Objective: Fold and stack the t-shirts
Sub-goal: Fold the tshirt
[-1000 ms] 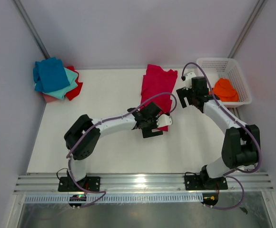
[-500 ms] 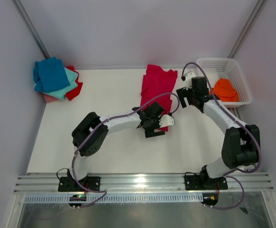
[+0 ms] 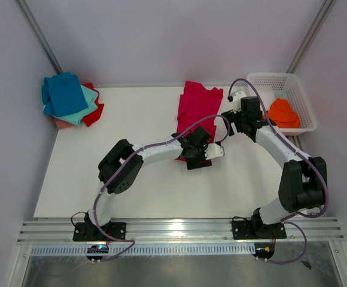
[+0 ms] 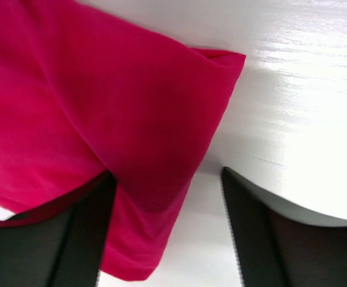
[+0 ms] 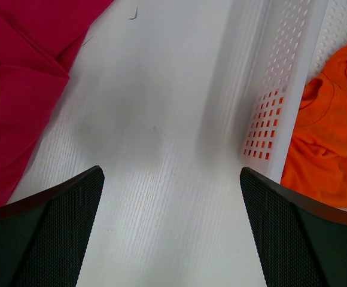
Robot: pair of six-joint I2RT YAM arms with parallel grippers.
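White tabletop (image 3: pixel 131 119) is stretching open around one crimson cloth t-shirt (image 3: pixel 196 107).
Your left gripper (image 4: pixel 166 174) and right gripper (image 5: pixel 170 173) are both gaping.

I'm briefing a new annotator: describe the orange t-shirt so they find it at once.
At the table's far right corner stands a white lattice basket. The orange t-shirt lies crumpled inside it; the crimson t-shirt and the far-left pile lie on the bare tabletop.

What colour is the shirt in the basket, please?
The shirt is orange, clearest in the right wrist view.
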